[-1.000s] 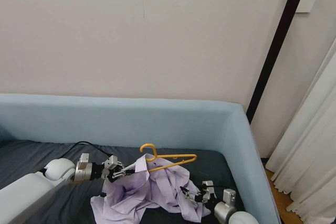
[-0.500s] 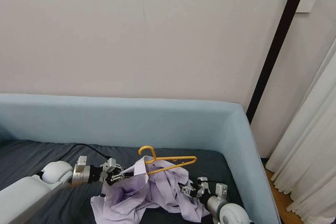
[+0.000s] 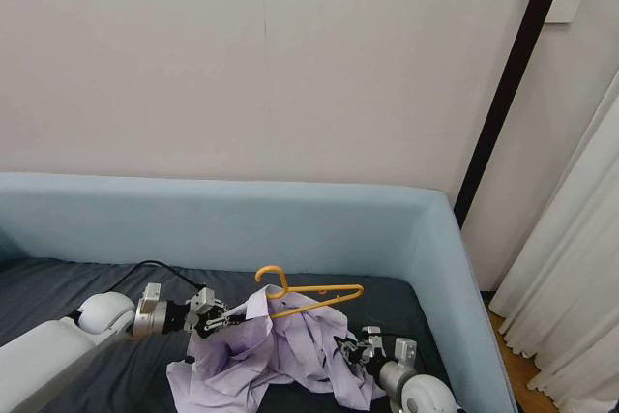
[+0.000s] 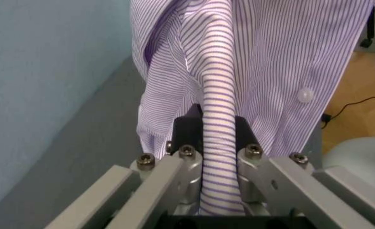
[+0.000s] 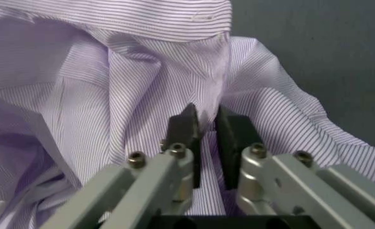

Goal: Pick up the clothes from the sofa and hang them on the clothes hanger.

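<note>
Head camera looks down across the sofa (image 3: 290, 220), while both wrist cameras (very close) face the shirt (image 3: 290, 350).

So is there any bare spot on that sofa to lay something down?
Yes: the dark seat is bare on the left, between the blue backrest and the left arm. A thin strip lies free behind the hanger. The middle is crowded: shirt, left gripper clamped on it and right gripper closing on it.
</note>
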`<state>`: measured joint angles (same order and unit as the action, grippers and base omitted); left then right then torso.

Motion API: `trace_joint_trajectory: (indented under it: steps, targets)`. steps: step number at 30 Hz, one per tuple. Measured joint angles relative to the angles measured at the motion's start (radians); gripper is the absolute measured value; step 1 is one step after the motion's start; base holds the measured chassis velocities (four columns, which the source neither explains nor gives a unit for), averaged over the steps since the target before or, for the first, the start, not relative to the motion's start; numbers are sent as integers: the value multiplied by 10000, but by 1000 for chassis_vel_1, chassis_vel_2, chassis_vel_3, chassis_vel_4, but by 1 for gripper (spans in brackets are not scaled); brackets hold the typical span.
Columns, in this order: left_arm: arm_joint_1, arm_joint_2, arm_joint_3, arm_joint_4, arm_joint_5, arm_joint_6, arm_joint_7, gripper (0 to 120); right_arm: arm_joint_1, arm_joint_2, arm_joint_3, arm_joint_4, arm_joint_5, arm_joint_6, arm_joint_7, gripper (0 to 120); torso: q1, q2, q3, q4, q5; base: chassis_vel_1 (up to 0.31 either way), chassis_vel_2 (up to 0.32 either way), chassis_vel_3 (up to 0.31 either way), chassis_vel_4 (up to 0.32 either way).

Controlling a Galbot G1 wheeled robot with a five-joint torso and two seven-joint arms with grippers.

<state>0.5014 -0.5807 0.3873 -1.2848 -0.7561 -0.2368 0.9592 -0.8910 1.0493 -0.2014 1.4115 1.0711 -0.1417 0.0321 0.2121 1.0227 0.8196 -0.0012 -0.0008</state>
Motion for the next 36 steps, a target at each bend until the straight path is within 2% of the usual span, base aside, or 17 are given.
trace_joint_trajectory:
  steps: [1,3,14,23,28,32,36]
  targets:
    - [-7,-27,-12,60,10,-6,1,3,-11,3,-12,13,9,78,-10,3,0,0,0,0,0,0,0,0,0]
    - [-28,-48,-12,110,18,-8,4,3,-18,8,-18,31,14,124,-17,0,0,0,0,0,-1,0,0,0,0]
    - [-149,-76,99,169,13,-40,29,3,-129,-69,86,170,9,332,-158,0,0,0,0,-1,0,0,0,0,0]
    - [123,244,-197,19,-253,-292,326,3,-74,-420,511,635,-69,587,-355,0,0,0,0,0,1,0,0,0,0]
    - [401,358,-717,-21,88,-470,797,3,164,-831,553,1021,-226,594,-370,0,0,0,0,0,-3,0,0,0,0]
    - [617,456,-1433,-58,1021,-487,1683,3,288,-1051,566,1054,-604,623,-372,0,0,0,0,-1,0,0,0,0,0]
    - [720,533,-1823,1,1633,-584,1799,3,301,-1141,651,1227,-840,727,-373,0,0,0,0,0,1,0,0,0,0]
